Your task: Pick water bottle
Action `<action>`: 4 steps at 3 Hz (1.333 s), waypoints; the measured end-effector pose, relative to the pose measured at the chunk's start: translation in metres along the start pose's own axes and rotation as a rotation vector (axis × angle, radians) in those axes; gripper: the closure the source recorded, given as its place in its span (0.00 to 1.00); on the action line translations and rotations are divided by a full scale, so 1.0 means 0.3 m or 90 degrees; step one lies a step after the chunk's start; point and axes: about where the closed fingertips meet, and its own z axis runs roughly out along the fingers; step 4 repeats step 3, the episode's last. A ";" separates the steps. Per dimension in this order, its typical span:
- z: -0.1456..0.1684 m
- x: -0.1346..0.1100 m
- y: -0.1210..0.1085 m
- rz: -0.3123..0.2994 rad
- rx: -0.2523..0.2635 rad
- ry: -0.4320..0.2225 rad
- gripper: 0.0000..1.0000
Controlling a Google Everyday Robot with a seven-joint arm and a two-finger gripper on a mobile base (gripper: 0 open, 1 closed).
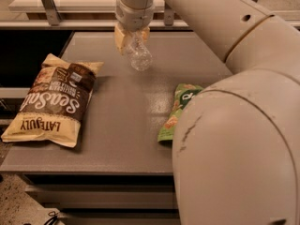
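The water bottle (139, 56) is a small clear crinkled plastic bottle. It hangs in the air above the far middle of the grey table (122, 125), its upper end between the tan fingers of my gripper (131, 36). The gripper is shut on the bottle and holds it clear of the table top. The bottle's cap is hidden by the fingers. My arm reaches in from the upper right and fills the right side of the view.
A brown and cream Late July snack bag (54, 100) lies flat at the table's left. A green snack bag (177, 109) lies at the right, partly hidden by my arm. A shelf with metal posts (49, 3) runs behind the table.
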 end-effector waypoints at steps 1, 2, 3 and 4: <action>-0.024 -0.012 -0.002 -0.015 -0.001 -0.003 1.00; -0.037 -0.014 -0.006 -0.023 -0.005 -0.004 1.00; -0.045 -0.015 -0.005 -0.031 -0.010 -0.003 1.00; -0.045 -0.015 -0.005 -0.031 -0.010 -0.003 1.00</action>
